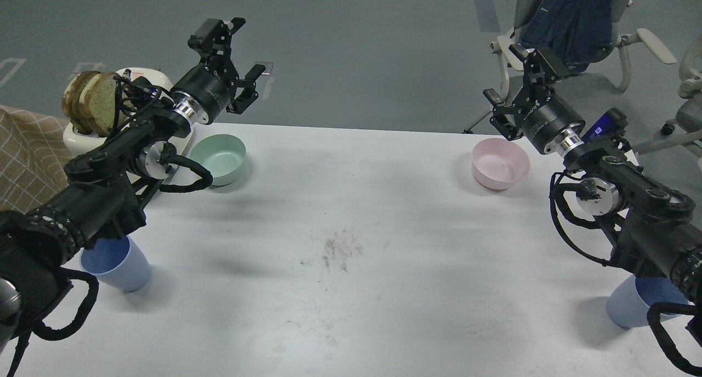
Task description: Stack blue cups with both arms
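Nearest things: two blue cups are standing upright on the white table [351,289], one at the lower left of the frame [122,267] and one at the lower right [625,308]; each is lying partly under the thick part of an arm.
Left gripper [237,58]: it is hanging in the air at the upper left, above the far table edge, with its fingers spread wide and nothing between them.
Right gripper [513,86]: it is hanging at the upper right, beyond the pink bowl [500,164]; its fingers are also standing apart and empty.
Deciding relation: each cup is lying well apart from its own gripper, toward the bottom of the frame, so I judge that each arm is needing to fold back and down. The cups' long axes are vertical. The left arm is nearer the left cup, the right arm nearer the right cup.
Other things: a green bowl [220,158] is sitting at the far left, beside a toaster [98,130] with bread in it.
Hidden: the left cup's rim is partly covered by the arm; the right cup's mouth is mostly covered, and a cable is crossing it.
Progress: stacking is not yet begun, in my judgement.
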Robot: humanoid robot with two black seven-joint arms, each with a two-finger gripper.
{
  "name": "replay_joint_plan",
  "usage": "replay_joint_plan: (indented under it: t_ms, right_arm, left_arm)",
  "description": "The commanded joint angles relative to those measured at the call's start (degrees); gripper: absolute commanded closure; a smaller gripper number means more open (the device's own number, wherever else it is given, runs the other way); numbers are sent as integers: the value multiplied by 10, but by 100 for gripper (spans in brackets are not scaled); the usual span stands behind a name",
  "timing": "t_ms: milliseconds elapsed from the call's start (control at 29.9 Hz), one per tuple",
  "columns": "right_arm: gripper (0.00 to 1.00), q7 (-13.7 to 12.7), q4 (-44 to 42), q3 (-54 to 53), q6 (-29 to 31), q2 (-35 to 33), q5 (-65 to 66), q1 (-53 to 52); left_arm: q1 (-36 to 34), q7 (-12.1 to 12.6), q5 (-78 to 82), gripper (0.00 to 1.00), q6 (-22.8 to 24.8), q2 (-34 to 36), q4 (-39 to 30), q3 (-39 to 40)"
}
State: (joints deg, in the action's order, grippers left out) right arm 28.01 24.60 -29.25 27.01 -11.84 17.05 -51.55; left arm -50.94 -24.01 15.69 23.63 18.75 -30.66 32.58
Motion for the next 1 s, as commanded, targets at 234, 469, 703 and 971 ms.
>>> replay_joint_plan:
  t_ms: [234, 469, 703, 971]
  right_arm:
    - [0, 0, 1, -2, 1, 13, -4, -7]
    - [0, 0, 1, -2, 7, -6, -4, -22]
    - [0, 0, 3, -2, 8, -2, -4, -22]
    - [0, 0, 5, -1, 10, 11, -3, -36]
  left_arm:
    - [4, -26, -5, 2, -2, -12, 1, 0]
    - [4, -28, -5, 2, 4, -16, 2, -1]
    - [8, -40, -5, 2, 4, -8, 1, 0]
    - [8, -40, -2, 2, 6, 2, -5, 20]
